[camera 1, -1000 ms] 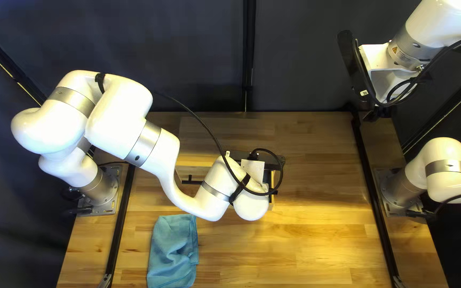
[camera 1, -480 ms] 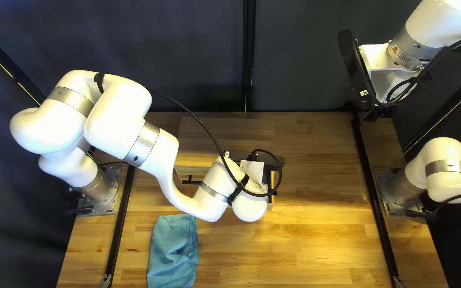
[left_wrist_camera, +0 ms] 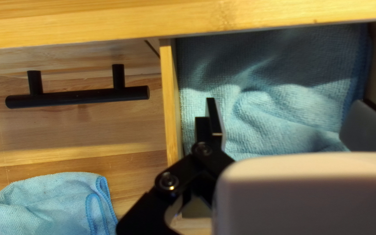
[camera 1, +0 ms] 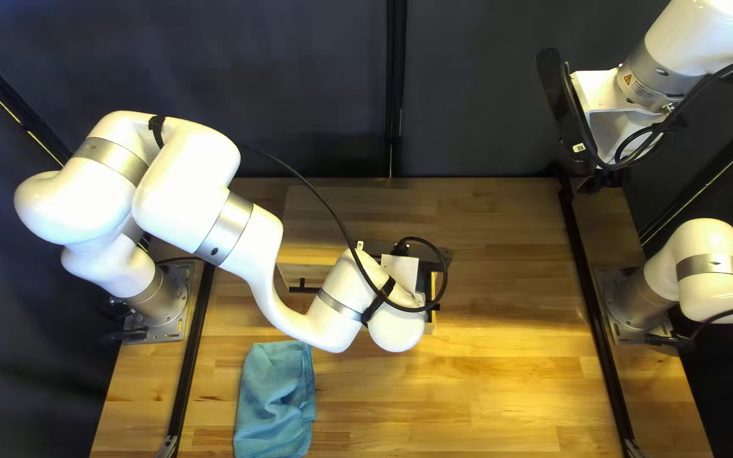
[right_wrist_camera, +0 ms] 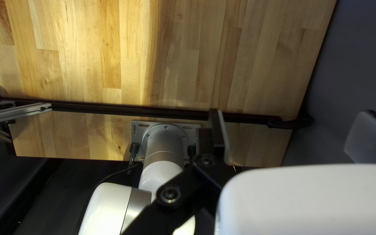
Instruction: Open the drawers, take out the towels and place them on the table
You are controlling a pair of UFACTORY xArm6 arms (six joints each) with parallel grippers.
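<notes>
Barely shifted since a second ago, the left gripper (left_wrist_camera: 289, 117) is held wide open over the blue towel (left_wrist_camera: 273, 107) tucked in the pulled-out drawer (left_wrist_camera: 170, 98), another towel (camera 1: 275, 397) is laid on the table (camera 1: 500, 381) nearby, right gripper (right_wrist_camera: 292, 133) is parked open up high

Well below my right hand (right_wrist_camera: 290, 130) I see a black frame rail (right_wrist_camera: 109, 108) running crosswise, with a silver aluminium profile (right_wrist_camera: 11, 112) meeting it far to one side. A dark curtain (camera 1: 315, 83) hangs behind the hand.
</notes>
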